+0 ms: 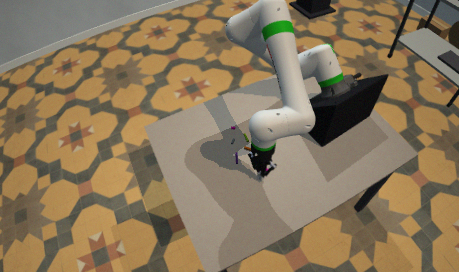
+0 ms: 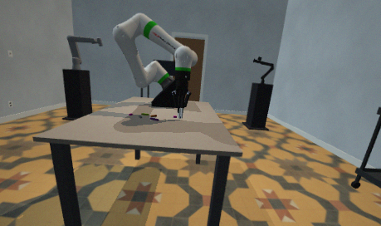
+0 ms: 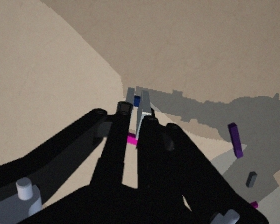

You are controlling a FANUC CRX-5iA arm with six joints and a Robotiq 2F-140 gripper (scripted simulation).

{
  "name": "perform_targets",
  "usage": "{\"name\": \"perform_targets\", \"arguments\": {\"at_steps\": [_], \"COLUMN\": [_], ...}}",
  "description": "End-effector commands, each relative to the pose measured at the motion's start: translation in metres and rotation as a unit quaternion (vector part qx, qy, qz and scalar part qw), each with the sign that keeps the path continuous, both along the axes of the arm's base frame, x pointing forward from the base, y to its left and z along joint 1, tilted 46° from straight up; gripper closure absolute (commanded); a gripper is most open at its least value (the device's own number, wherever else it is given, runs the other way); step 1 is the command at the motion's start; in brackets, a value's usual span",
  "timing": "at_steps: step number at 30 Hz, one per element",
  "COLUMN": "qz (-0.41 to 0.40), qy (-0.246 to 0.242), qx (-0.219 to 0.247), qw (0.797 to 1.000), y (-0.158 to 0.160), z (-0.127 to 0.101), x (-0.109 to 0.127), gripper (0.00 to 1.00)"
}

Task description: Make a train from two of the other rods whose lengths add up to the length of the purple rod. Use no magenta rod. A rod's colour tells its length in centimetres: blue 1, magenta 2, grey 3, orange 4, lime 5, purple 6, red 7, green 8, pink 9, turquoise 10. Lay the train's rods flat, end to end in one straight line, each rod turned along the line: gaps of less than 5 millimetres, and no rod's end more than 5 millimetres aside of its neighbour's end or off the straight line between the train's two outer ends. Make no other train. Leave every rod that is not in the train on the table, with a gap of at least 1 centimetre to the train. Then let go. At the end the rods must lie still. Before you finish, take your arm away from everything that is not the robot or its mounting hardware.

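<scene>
A grey table (image 1: 308,200) is shown on an orange patterned tile floor, with spare arms on black pedestals along the walls. In the top view, left to right, the small rods are seen clustered at centre: a magenta rod (image 1: 233,128), the purple rod (image 1: 236,157), an orange rod (image 1: 248,148), then the gripper (image 1: 264,171) lowered close to the table. The fingers are drawn almost together, and in the wrist view a pink-magenta piece (image 3: 131,140) appears on the table through the gap between them with a blue rod (image 3: 136,100) at the tips; what exactly is gripped cannot be told. Such rods are judged light, stiff and prone to rolling or sliding; they are best taken across mid-length. Open table lies right of and below the gripper, well clear of any edge.
</scene>
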State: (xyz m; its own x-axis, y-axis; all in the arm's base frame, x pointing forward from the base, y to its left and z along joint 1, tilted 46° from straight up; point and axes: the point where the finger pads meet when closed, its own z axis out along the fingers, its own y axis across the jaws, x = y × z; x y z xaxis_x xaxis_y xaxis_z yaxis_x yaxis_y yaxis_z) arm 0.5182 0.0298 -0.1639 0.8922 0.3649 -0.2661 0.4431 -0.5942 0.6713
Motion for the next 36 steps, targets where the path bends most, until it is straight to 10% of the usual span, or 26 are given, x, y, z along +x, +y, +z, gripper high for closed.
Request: {"name": "perform_targets", "arguments": {"at_steps": [1, 36], "qz": [0.000, 0.000], "qy": [0.000, 0.000], "qx": [0.000, 0.000], "qw": [1.000, 1.000], "y": [0.0003, -0.0083], "z": [0.0000, -0.0082], "x": [0.0001, 0.0011], "gripper": [0.97, 0.97]}}
